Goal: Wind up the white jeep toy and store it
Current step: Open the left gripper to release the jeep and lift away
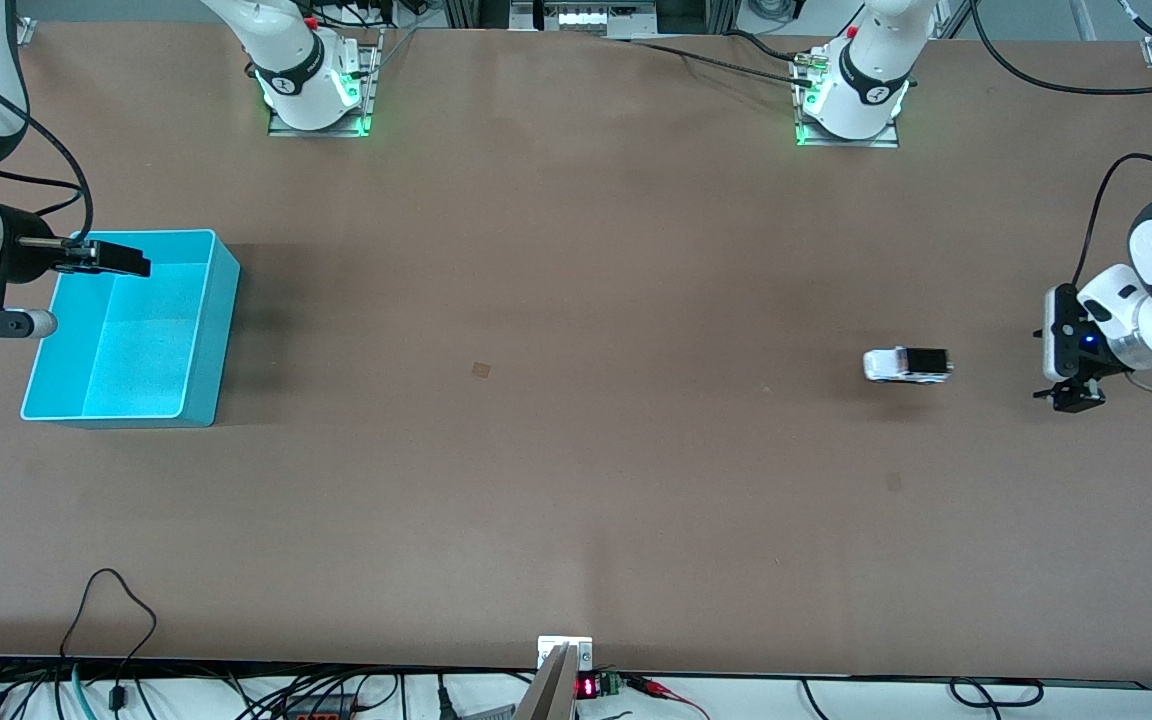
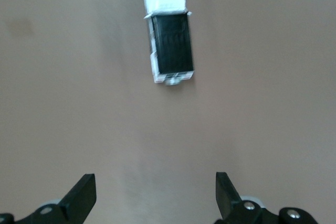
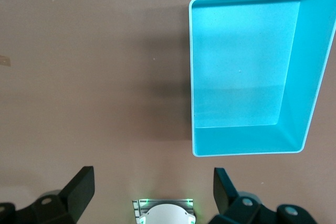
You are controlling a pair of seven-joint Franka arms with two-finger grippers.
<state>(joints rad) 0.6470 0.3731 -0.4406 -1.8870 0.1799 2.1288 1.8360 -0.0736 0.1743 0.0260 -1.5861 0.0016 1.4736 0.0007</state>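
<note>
white jeep toy (image 1: pixel 906 364), small and boxy with a black roof, sits on the brown worktop (image 1: pixel 576 450) near the left arm's end, untouched. left gripper (image 1: pixel 1071 395) hovers beside it, fingers released; right gripper (image 1: pixel 121 258) waits spread over the turquoise plastic bin (image 1: pixel 206 340). centre the fingers across the body's sides for a firm pinch.

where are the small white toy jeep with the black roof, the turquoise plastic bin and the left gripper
small white toy jeep with the black roof (image 1: pixel 907 364), front view, on its body
turquoise plastic bin (image 1: pixel 224 300), front view, on its side wall
left gripper (image 2: pixel 155 196), left wrist view, midway between its open fingertips
</note>
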